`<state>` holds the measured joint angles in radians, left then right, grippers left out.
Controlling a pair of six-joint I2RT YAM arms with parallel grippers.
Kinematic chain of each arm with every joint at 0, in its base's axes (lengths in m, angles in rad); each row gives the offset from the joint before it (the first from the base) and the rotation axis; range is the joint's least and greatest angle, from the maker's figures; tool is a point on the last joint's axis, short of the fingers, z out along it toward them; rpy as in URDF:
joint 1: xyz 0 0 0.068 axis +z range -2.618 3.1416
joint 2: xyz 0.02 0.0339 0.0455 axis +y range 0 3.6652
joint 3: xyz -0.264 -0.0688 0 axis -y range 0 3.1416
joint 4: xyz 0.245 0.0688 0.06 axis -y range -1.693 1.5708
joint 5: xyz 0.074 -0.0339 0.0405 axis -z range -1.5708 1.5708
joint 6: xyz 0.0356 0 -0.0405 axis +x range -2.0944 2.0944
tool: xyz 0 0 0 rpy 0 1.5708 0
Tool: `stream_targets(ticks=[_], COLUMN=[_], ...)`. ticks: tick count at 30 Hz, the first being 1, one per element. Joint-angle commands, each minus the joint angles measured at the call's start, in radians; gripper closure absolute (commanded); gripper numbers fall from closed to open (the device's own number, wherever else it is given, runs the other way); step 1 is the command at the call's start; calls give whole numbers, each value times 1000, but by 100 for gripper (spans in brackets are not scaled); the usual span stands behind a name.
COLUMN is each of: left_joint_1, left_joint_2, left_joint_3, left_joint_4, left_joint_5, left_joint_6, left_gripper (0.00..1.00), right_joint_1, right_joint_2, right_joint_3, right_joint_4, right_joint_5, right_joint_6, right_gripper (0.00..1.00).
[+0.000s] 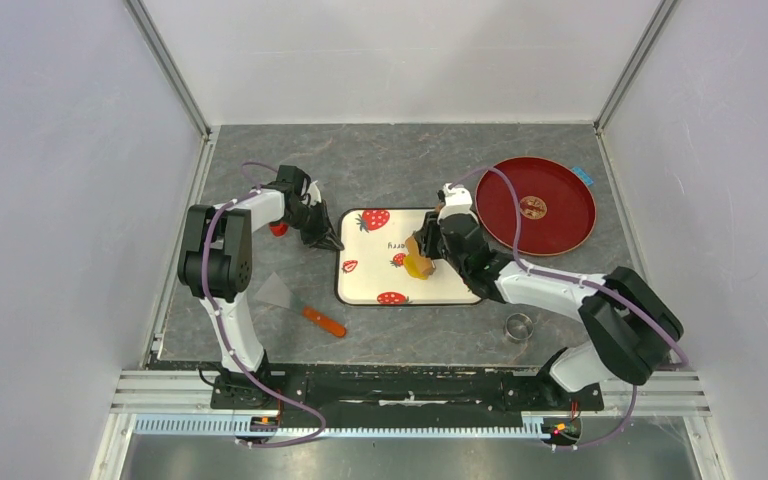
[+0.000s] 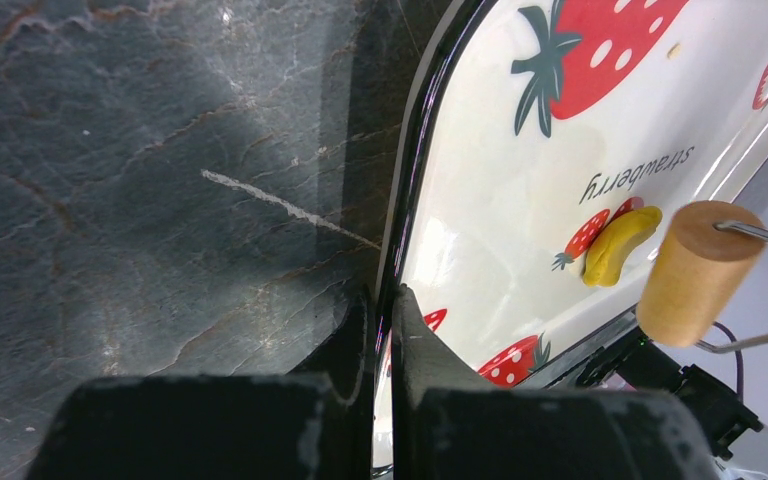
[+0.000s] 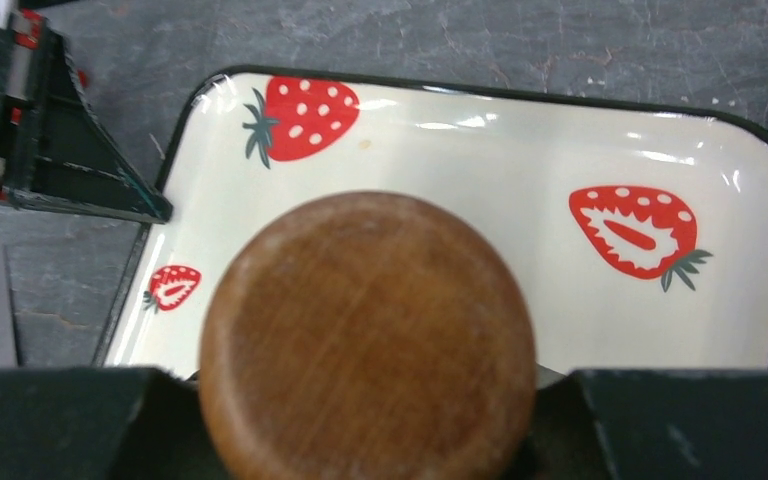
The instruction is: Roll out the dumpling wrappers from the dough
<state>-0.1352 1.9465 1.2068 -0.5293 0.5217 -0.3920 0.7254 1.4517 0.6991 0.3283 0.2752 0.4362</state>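
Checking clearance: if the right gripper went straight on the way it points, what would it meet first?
Past the roller the right gripper holds, probably the tray floor near the dough; the roller hides the exact spot.

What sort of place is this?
Probably a lab robot cell, not a kitchen: blank white walls box in the table, two arms are bolted to a rail, with dough on a tray.

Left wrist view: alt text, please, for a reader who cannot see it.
The left end effector is shut on the black rim of a strawberry-print tray. On the tray lies a yellow crescent of dough, with a tan wooden roller next to it; grey marbled table fills the left.
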Motion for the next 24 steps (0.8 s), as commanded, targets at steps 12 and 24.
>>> stream_targets(ticks=[12,24], left_joint_1=[1,-3], left_joint_2=[4,7], left_joint_3=[-20,-19], left_joint_4=[-8,-8], left_joint_5=[-112,-110], left_joint_6=[-24,-22], left_gripper=[98,98], right_joint_1=[55,104], right_joint_2=[80,142], right_joint_3=[-62,-136], right_joint_4=[176,168], right_joint_5=[141,181], right_joint_6=[-43,-41], right_gripper=[100,100])
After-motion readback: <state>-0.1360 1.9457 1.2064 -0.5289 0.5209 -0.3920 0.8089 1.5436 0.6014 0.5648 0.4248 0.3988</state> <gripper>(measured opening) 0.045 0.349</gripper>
